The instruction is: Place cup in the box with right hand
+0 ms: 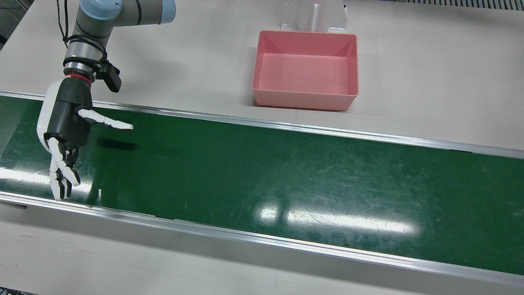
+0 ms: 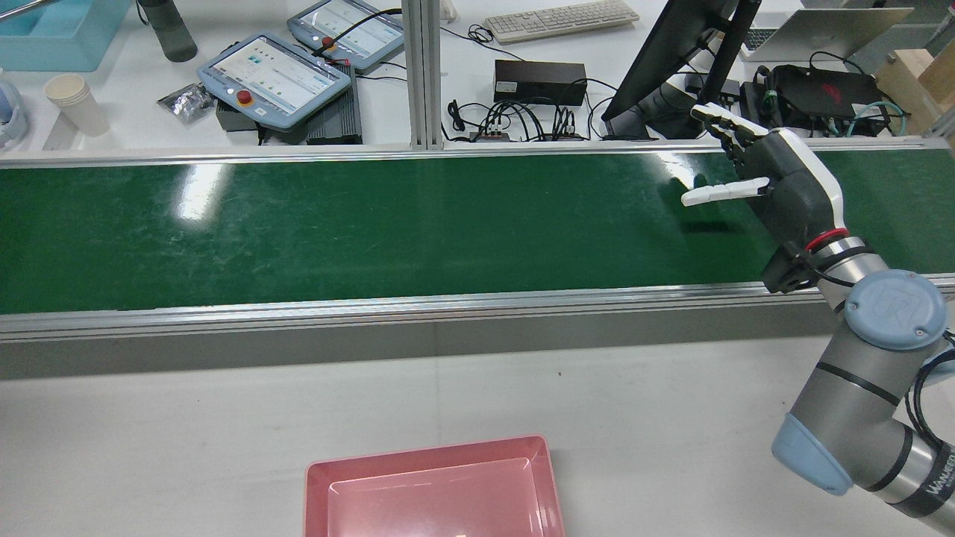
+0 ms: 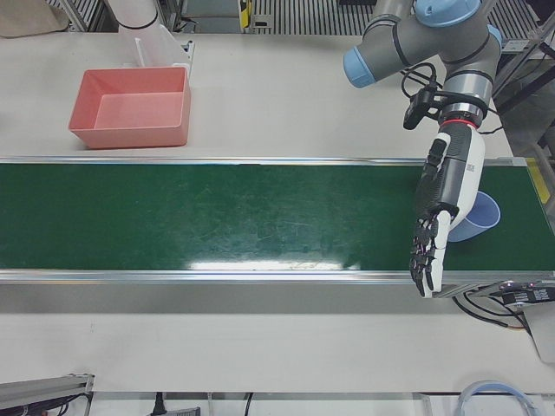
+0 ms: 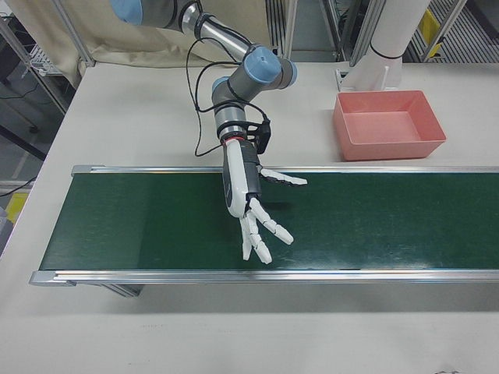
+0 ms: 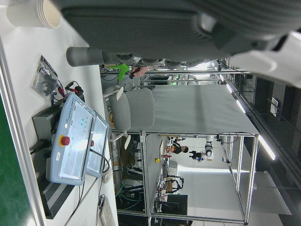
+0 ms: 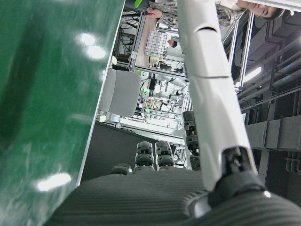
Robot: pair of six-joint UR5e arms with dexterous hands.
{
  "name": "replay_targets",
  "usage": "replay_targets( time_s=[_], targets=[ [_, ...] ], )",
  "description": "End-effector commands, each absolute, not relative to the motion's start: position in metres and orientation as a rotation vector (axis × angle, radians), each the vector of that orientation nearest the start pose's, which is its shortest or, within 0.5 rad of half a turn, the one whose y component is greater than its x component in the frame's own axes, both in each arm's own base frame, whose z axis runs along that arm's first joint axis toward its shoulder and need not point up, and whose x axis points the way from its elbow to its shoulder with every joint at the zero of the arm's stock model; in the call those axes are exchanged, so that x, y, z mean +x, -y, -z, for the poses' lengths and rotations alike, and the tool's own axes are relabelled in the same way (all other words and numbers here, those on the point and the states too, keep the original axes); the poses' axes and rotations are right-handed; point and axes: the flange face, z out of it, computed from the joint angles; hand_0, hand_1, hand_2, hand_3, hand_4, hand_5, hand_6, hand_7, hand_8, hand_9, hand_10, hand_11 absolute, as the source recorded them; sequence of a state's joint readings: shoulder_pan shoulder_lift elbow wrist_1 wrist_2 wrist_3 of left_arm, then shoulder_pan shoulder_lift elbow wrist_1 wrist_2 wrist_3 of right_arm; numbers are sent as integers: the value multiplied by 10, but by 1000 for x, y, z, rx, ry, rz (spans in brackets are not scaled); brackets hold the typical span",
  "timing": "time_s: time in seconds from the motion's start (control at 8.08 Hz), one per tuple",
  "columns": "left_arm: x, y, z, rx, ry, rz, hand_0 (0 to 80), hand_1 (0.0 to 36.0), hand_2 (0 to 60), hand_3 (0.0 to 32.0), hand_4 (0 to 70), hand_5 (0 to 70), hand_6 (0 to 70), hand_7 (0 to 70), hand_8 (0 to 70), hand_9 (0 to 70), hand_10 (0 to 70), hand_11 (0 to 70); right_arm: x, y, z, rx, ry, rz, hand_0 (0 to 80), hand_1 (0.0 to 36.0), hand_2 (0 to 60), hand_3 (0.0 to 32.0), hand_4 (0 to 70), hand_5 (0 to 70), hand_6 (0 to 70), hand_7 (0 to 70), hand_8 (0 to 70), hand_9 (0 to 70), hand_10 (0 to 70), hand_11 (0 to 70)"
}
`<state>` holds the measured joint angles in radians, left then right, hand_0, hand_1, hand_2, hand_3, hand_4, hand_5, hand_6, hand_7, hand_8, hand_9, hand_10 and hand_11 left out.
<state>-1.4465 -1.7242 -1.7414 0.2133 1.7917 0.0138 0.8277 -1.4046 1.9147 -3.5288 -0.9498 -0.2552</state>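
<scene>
Cup [image 3: 479, 217] sits at the belt's [image 3: 217, 225] right end in the left-front view, behind the left hand (fingers spread, empty); a hasty sweep could knock it over; box [image 3: 134, 108] waits upper left

Green conveyor belt [image 1: 286, 172] (scuffed, glare patches); behind: teach pendants [image 2: 272, 74], keyboard [image 2: 561, 19], paper cups [image 2: 74, 104].

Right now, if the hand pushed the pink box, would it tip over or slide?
Probably slide: the box is low and wide, flat on the smooth table, so tipping seems unlikely. It looks empty and thin-walled, so it is likely light and easy to shove.
</scene>
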Motion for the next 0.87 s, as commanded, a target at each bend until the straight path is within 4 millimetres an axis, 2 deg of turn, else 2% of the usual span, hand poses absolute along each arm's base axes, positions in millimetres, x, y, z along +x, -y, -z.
replay_targets(
  time_s=[0.0,0.25,0.5,0.74],
  targets=[
    [-43,554,-547,-332,-2139,1908,0,0,0,0,0,0,0,0,0,0,0,0,-204,503,-481,-68,-2490,2217,690,290,0,0,0,100,53,145,88,111,0,14],
    [-43,554,-546,-332,-2139,1908,0,0,0,0,0,0,0,0,0,0,0,0,-204,506,-482,10,-2470,2165,593,235,0,8,0,89,41,103,89,108,0,23],
    [-43,554,-547,-333,-2138,1909,0,0,0,0,0,0,0,0,0,0,0,0,-204,506,-484,13,-2469,2160,546,202,0,8,0,82,37,75,91,107,5,32],
    [-43,554,-546,-332,-2139,1908,0,0,0,0,0,0,0,0,0,0,0,0,-210,509,-496,-14,-2457,2199,550,208,0,2,0,83,39,87,90,107,3,29]
  ],
)
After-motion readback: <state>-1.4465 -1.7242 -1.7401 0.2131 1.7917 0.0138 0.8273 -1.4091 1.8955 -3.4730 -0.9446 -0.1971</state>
